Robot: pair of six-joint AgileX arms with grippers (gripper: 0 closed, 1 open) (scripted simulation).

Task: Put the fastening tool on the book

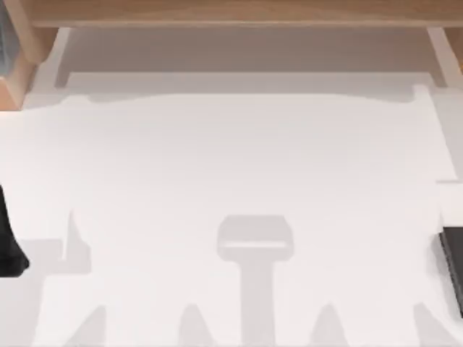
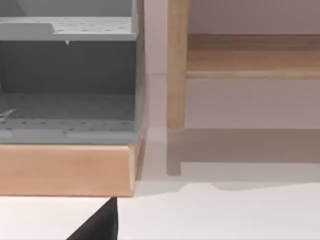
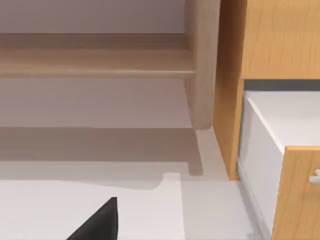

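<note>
Top view: white table [image 1: 239, 159], dark objects at its left and right edges, likely the fastening tool and the book. Left arm [image 1: 9, 246]: out of the top view. Right arm [image 1: 453, 264]: out of the top view. Finger opening and hold cannot be told for either. Wooden shelf [image 1: 239, 13]: runs along the far side. Left wrist view: grey cabinet [image 2: 67, 80] on a wooden base. Right wrist view: wooden cabinet [image 3: 270, 45] with a white drawer [image 3: 280, 130].

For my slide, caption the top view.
White table beneath a wooden shelf, dark objects at its left and right edges.
</note>
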